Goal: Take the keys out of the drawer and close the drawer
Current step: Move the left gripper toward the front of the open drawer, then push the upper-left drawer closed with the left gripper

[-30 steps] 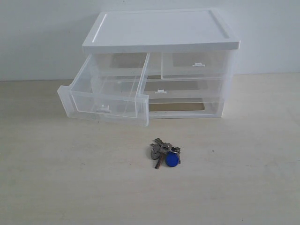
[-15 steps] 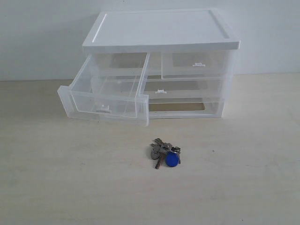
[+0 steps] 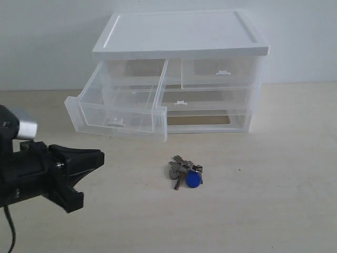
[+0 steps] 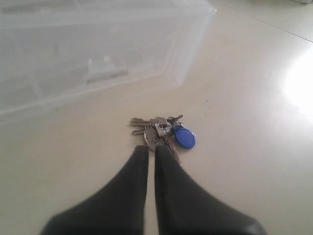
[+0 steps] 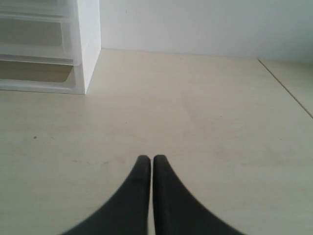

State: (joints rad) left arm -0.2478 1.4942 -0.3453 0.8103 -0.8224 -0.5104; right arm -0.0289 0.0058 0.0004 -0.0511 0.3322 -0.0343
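And there the keys (image 3: 185, 173) were, out on the desk (image 3: 274, 211), lying flat just in front of the cabinet (image 3: 179, 34), blue fob (image 3: 193, 181) on the near side, touching nothing else. So we judged the first half done, and the drawer (image 3: 118, 103) was what remained: the left one of the top pair, pulled well out, its front skewed a little leftward. The left hand (image 3: 99, 157) hung low at the left edge, fingers pressed together, holding nothing. The drawer front lay beyond it and a touch to its right. The slide ran back into the cabinet, so we reckoned the push had to follow that line, square on the front near the white tab handle (image 3: 116, 122). The left arm was plainly the nearer. Its wrist view put the keys right ahead of the fingertips with the drawer front behind, a line-up the exterior view did not give. The right hand (image 5: 149, 159), absent from the exterior view, showed only in its own wrist view: fingers together, empty, over the desk near the cabinet's side wall.
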